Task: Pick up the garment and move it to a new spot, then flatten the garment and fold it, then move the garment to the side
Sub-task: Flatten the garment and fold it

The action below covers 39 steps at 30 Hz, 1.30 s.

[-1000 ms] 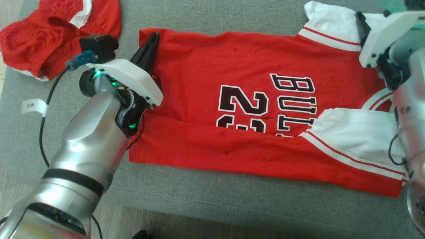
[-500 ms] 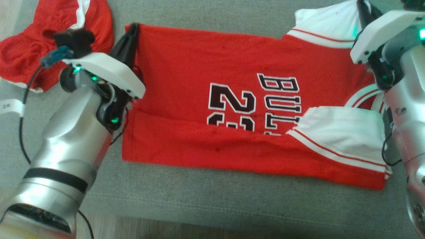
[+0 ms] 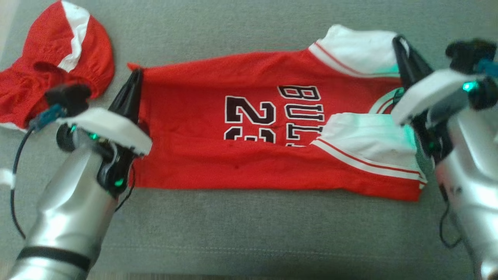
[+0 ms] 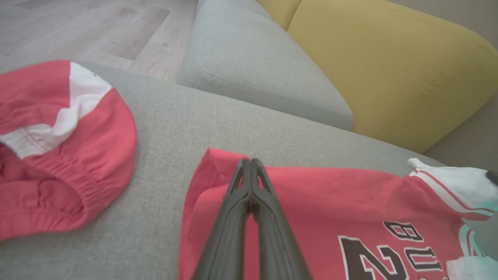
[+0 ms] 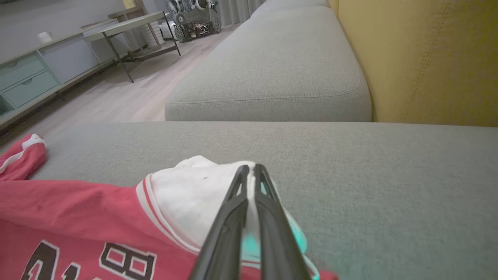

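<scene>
Garment: the red fabric jersey with white sleeves and black lettering lies spread lengthwise on the grey sofa seat cushion. Its near long edge is folded up over the lower part of the numbers.
Left tool: my left tool is clenched, its two dark fingers pressed together on the jersey's far hem corner. In the left wrist view I see the red cloth pucker up right at the tips.
Right tool: my right tool is clenched as well, at the far white sleeve. In the right wrist view the white cloth bunches around the closed fingers.
Jersey to tools: it stretches between them, hem end at my left tool and collar end at my right, both grips on the far edge.
Nearby: crumpled red and white mesh shorts lie on the same cushion, left of the hem and apart from it.
Behind: a yellow backrest cushion.
</scene>
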Motion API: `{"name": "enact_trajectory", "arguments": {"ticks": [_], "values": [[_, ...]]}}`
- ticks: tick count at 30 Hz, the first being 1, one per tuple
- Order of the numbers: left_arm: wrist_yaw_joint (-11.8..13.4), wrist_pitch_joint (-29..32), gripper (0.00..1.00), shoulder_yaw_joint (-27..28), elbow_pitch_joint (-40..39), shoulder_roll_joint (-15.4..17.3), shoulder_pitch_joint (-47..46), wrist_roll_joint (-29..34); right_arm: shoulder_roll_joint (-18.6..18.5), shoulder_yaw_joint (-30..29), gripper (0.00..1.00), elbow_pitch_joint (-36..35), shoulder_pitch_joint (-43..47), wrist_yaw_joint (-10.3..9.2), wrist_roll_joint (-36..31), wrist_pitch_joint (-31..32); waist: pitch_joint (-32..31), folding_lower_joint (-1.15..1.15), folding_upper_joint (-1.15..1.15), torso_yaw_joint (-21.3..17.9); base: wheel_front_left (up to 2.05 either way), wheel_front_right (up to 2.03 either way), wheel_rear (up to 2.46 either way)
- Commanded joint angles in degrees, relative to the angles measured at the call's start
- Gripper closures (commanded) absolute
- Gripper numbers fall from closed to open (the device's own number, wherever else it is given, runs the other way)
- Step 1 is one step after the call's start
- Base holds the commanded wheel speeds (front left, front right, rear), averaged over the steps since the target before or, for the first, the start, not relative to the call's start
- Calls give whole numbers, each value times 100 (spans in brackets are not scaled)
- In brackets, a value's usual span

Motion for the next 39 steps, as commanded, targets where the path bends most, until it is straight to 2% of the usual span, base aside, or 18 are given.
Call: {"name": "enact_trajectory", "arguments": {"ticks": [1, 6, 12, 13, 14, 15, 16, 22, 27, 32, 39], "values": [[-35, -69, 100, 322, -269, 323, 45, 51, -90, 39, 100, -536, 356, -4, 62, -79, -71, 0, 0, -92, 0, 0, 0], [-15, -70, 100, 674, -638, 426, 637, 146, -79, -186, 100, -1666, 1522, -4, 22, 16, -143, 0, 0, -252, 0, 0, 0], [18, -69, 100, 845, -834, 478, 1232, 137, 282, -661, 100, -2852, 2810, -4, -305, 382, -130, 0, 0, -376, 0, 0, 0], [21, -53, 76, 845, -827, 475, 1298, 108, 372, -724, 93, -2992, 2991, -4, -353, 473, -132, 0, 0, -386, 0, 0, 0], [31, -38, 51, 844, -818, 477, 1359, 86, 437, -780, 67, -3121, 3149, -4, -446, 543, -138, 0, 0, -400, 0, 0, 0], [32, -16, 0, 845, -812, 475, 1424, 53, 511, -835, 40, -3221, 3304, -4, -527, 622, -147, 0, 0, -415, 0, 0, 0], [45, -7, 0, 854, -812, 478, 1489, 25, 586, -883, 0, -3316, 3443, -4, -595, 687, -156, 0, 0, -430, 0, 0, 0], [175, -2, 0, 895, -895, 504, 1855, -27, 869, -1132, 0, -3751, 3922, -4, -988, 698, -229, 0, 0, -462, 0, 0, 0], [518, -52, 0, 1057, -1321, 558, 2254, 189, 1086, -1443, 0, -4231, 4132, -4, -1396, 425, -379, 0, 0, -480, 0, 0, 0], [1037, -67, 0, 1523, -2468, 565, 2681, 950, 1216, -1678, 0, -4666, 4088, -4, -1850, 234, -556, 0, 0, -457, 0, 0, 0], [1508, -69, 0, 1833, -3963, 556, 3442, 1847, 1270, -1622, 0, -4825, 4013, -4, -2173, 305, -847, 0, 0, -433, 0, 0, 0]]}}
